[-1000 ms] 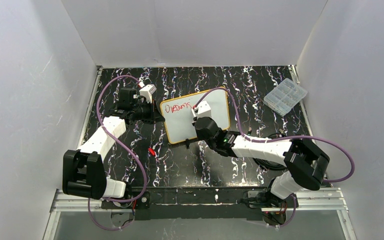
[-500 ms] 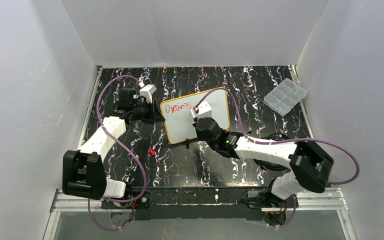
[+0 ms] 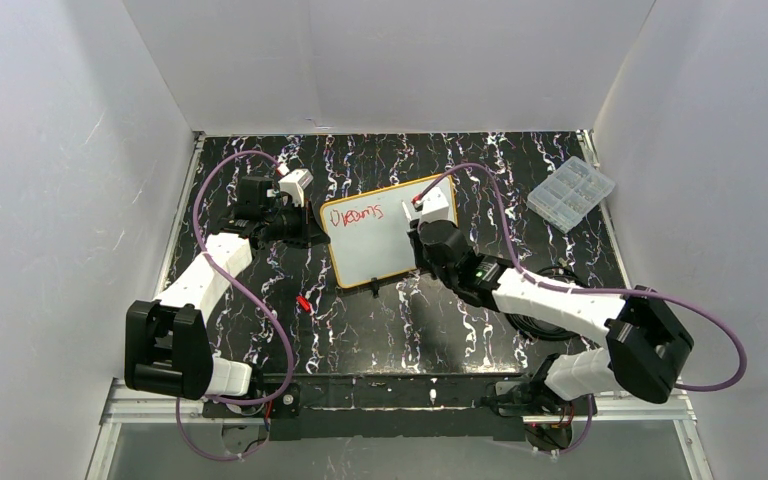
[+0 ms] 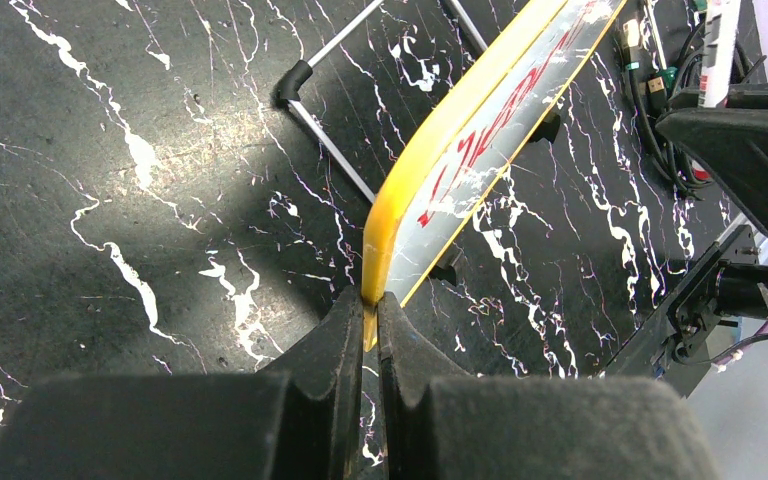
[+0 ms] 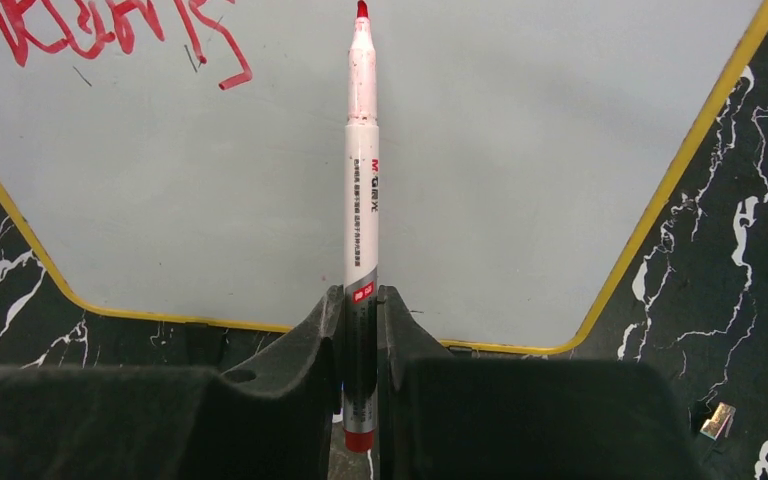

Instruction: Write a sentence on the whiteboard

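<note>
The whiteboard point(image 3: 390, 232) stood tilted near the middle of the table point(image 3: 520, 170), its writing face turned toward the arms. The left gripper point(image 4: 365, 320) was clenched on the yellow frame at the board's left edge, steadying it. The right gripper point(image 5: 360, 310) was closed around the lower barrel of a red marker point(image 5: 361, 180), cap off, with the tip pointing up at bare white surface to the right of the writing. Whether the tip touched the board could not be told.

Only one red word point(image 3: 352, 215), which looked like "Dreams", sat in the upper left of the board, so the sentence seemed barely begun. The step in hand appeared to be placing the pen for the second word.

The next move would likely call for setting the tip down just right of that word, leaving a gap and keeping to the same line, with light pressure so the propped board did not shift. The left grip would need to hold firm through the strokes. A small red cap point(image 3: 302, 302) lay on the table near the board's lower left corner.
</note>
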Tool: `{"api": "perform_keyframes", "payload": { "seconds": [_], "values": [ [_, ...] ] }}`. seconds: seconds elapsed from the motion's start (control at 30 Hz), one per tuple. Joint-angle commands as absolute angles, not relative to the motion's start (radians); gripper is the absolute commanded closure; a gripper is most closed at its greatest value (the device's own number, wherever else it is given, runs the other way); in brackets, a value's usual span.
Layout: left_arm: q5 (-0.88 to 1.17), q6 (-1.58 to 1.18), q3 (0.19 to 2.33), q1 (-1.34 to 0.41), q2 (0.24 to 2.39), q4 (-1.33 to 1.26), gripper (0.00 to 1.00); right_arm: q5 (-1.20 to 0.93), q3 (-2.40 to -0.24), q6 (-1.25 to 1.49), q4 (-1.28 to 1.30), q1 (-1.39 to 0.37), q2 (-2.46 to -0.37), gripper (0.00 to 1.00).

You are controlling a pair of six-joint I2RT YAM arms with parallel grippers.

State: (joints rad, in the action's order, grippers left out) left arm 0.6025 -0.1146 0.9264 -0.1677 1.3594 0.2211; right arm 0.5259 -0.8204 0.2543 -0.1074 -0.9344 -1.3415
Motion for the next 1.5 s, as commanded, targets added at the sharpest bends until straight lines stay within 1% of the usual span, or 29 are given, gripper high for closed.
{"api": "perform_keyframes", "payload": {
  "seconds": [0.0, 0.97, 1.33, 1.47],
  "values": [
    [0.624, -0.104, 0.936, -0.176, 1.321, 0.249, 1.00, 0.475, -0.832, 0.232, -0.143, -0.927, -1.357, 0.99],
    [0.628, -0.104, 0.938, -0.176, 1.318, 0.250, 1.00, 0.445, -0.900, 0.231, -0.098, -0.894, -1.428, 0.99],
    [0.631, -0.106, 0.939, -0.176, 1.314, 0.250, 1.00, 0.412, -0.824, 0.295, -0.078, -0.894, -1.396, 0.99],
    [0.632, -0.107, 0.937, -0.176, 1.314, 0.250, 1.00, 0.424, -0.828, 0.291, -0.077, -0.894, -1.399, 0.99]
  ]
}}
